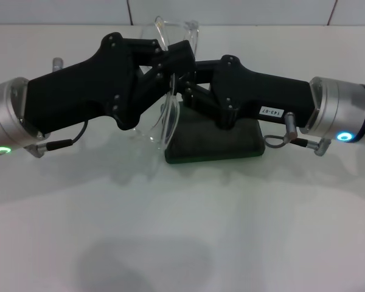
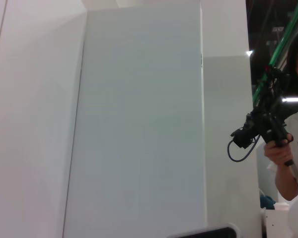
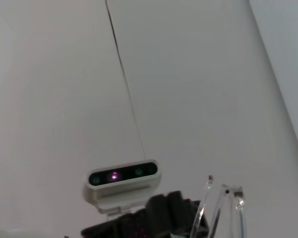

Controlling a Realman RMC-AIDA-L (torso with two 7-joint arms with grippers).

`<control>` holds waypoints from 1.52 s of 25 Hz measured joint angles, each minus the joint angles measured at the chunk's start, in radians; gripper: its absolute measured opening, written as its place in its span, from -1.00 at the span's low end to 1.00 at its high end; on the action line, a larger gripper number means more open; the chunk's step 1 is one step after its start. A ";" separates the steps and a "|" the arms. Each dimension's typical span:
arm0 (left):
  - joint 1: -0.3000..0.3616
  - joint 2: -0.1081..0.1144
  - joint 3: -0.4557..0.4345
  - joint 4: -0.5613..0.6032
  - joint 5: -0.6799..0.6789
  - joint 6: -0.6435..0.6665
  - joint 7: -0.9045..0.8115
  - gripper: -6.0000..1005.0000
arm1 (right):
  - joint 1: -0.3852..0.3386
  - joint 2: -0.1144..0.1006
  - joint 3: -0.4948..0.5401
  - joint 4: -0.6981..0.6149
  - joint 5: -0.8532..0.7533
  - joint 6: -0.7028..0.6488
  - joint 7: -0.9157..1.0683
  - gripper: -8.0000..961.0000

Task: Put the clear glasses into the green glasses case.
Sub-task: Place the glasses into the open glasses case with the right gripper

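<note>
the green glasses case (image 1: pixel 216 145) lies shut on the white desk (image 1: pixel 182 231), and everything else is best placed from it. the clear glasses (image 1: pixel 167 85) are not in it: they hang in the air above the case's left end, held upright between the two arms, the wraparound lens rising above the hands and one thin arm curving down to just in front of the case's left edge.

the left hand (image 1: pixel 164 70) reaches in from the left of the case and looks clenched on the glasses near the frame's upper part. the right hand (image 1: pixel 181 88) comes in from the right, directly over the case, and meets the frame at nearly the same spot; whether it is gripping or only touching i cannot tell, since the black fingers overlap there. the right wrist view shows only a bit of the clear frame (image 3: pixel 223 210) against the wall, and the left wrist view shows none of the task's things.

so, by my reading, the task is only partly under way. the glasses are lifted and under control, but the case lid is still closed. left to do: fold the arms if needed, open the case, lay the glasses on the lining, and close it.
</note>
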 joint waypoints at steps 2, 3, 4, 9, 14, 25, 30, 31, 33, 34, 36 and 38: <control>0.003 0.002 0.000 0.001 -0.004 0.009 0.000 -0.88 | -0.002 -0.002 0.004 0.001 0.000 0.004 -0.002 -0.77; 0.005 0.004 0.000 0.003 -0.009 0.020 0.000 -0.88 | -0.002 -0.004 0.007 0.002 0.000 0.006 -0.002 -0.77; 0.008 0.008 -0.001 0.005 -0.016 0.037 0.000 -0.88 | -0.003 -0.005 0.013 0.002 -0.001 0.008 -0.002 -0.77; 0.053 0.057 -0.001 0.010 -0.097 0.116 -0.022 -0.88 | -0.005 -0.011 0.037 -0.002 -0.010 0.010 -0.002 -0.77; 0.133 0.128 -0.002 0.013 -0.148 0.139 -0.067 -0.88 | -0.005 -0.034 0.048 -0.082 -0.095 0.021 0.040 -0.77; 0.270 0.200 -0.057 0.064 -0.132 0.147 -0.106 -0.88 | -0.034 -0.047 0.223 -0.622 -0.797 0.008 0.520 -0.76; 0.311 0.200 -0.114 0.106 -0.079 0.148 -0.128 -0.88 | -0.015 -0.018 0.238 -0.928 -1.197 -0.121 0.764 -0.76; 0.315 0.200 -0.144 0.112 -0.056 0.148 -0.143 -0.88 | -0.002 -0.013 0.236 -0.972 -1.260 -0.145 0.795 -0.76; 0.315 0.199 -0.200 0.122 -0.012 0.148 -0.168 -0.88 | 0.031 -0.008 0.232 -1.019 -1.350 -0.182 0.844 -0.76; 0.314 0.199 -0.216 0.124 0.004 0.148 -0.175 -0.88 | 0.053 -0.008 0.229 -1.036 -1.391 -0.201 0.869 -0.76; 0.313 0.197 -0.245 0.131 0.034 0.148 -0.184 -0.88 | 0.107 -0.008 0.228 -1.049 -1.454 -0.234 0.906 -0.76; 0.315 0.193 -0.254 0.132 0.045 0.148 -0.184 -0.88 | 0.170 -0.008 0.228 -1.044 -1.507 -0.259 0.938 -0.76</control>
